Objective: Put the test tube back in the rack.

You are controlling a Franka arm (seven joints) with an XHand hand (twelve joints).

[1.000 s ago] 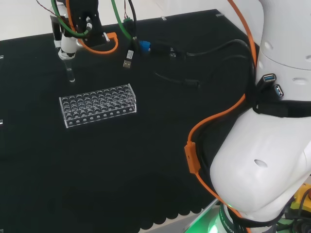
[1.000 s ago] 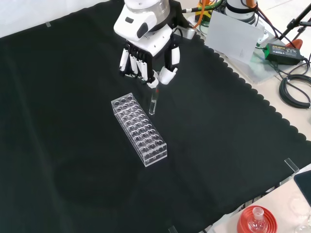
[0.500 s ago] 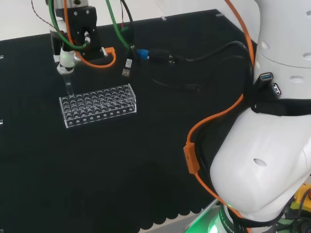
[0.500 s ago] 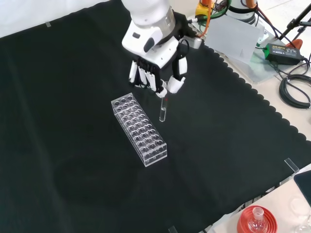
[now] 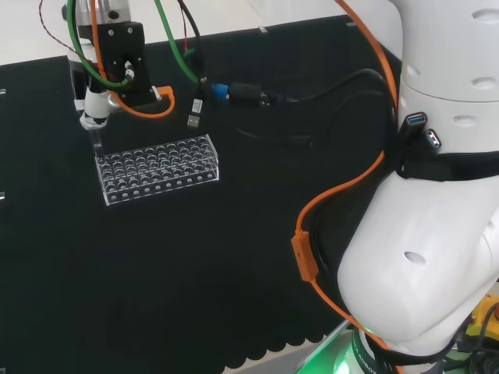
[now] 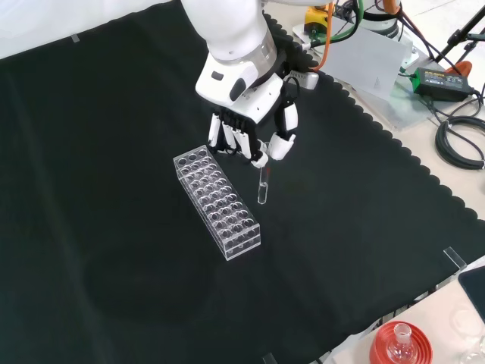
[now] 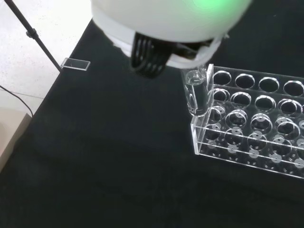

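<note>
- Pinching the test tube (image 6: 262,189) upright, my robot hand (image 6: 254,144) hangs it beside the rack (image 6: 217,201).
- I should centre it over a hole before lowering straight.

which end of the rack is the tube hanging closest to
The test tube, pinched in the hand, hangs by the rack's left end in the head view, the end nearer the hand.
</note>
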